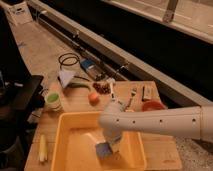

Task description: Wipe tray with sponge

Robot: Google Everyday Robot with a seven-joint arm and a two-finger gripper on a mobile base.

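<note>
tray (70, 150): big yellow-orange tub on the wooden table (75, 100), near edge of the table, front-centre of the camera view; floor inside looks bare apart from the sponge and the arm's end
sponge (103, 149): small blue piece, low inside the tray, right of the tray's middle, toward the near wall — sits directly under the arm's tip
gripper (111, 145): at the end of the white arm (160, 122), pointed down into the tray, right at the sponge; it appears to touch the sponge's upper right side
gripper state: cannot tell how far open it is, and cannot tell whether it has hold of the sponge or only presses on it — the wrist hides the tip
arm: white, thick, row of small dark holes along it; comes in from the right edge and bends down over the tray's right half
red bowl (152, 106): small, round, red-orange, behind the arm, on the table beyond the tray's far right corner
green cup (52, 100): on the table left of the tray's far left corner, apart from it
orange fruit (93, 98): round, on the table just beyond the tray's far wall
corn cob (42, 148): pale yellow, lies along the table's left edge, beside the tray's left wall
fork (132, 95): on the table behind the arm
cables (69, 61): dark loop on the floor beyond the table
</note>
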